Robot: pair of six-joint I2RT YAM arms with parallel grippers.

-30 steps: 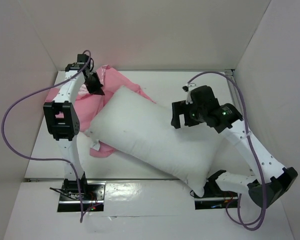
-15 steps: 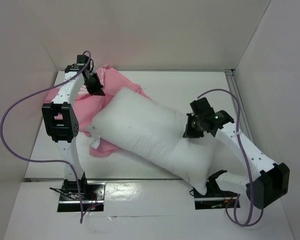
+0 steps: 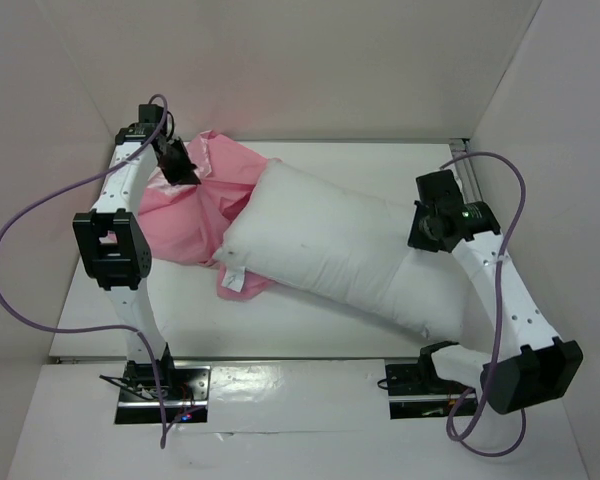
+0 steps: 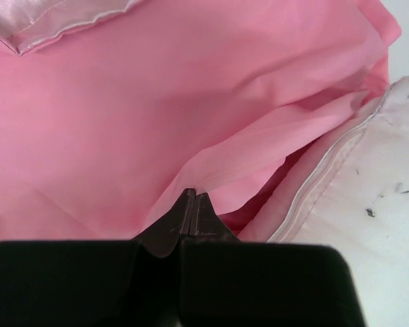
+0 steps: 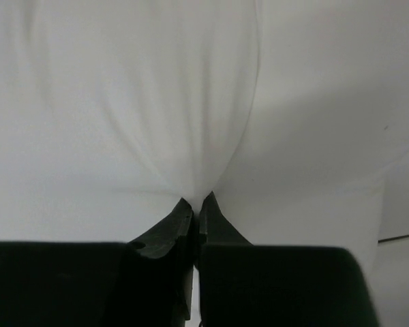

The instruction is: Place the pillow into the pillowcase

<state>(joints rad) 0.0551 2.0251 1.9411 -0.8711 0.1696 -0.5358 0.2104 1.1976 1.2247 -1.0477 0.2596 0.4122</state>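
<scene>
Top external view: my left pincer (image 3: pixel 180 172) is over the far left corner of the counter (image 3: pixel 300 335). It is clamped on a fold of the pillowcase (image 3: pixel 185 215), which lies bunched along the left side. In the left wrist view my fingertips (image 4: pixel 193 199) meet on a ridge of the pink cloth (image 4: pixel 157 102). Just to their right, the pillow (image 4: pixel 368 204) shows its piped seam touching that cloth.

From above, the pillow (image 3: pixel 340 250) lies slantwise across the middle, from the far left toward the near right corner. Its left end rests over the pink cloth, and a small tag (image 3: pixel 235 281) hangs there. I cannot tell whether any of it is inside the sack.

My right pincer (image 3: pixel 421 236) is at the pillow's right end, near the right edge. In the right wrist view it is pinched tight on white fabric (image 5: pixel 143 95), which gathers in pleats into my tips (image 5: pixel 196 201).
</scene>
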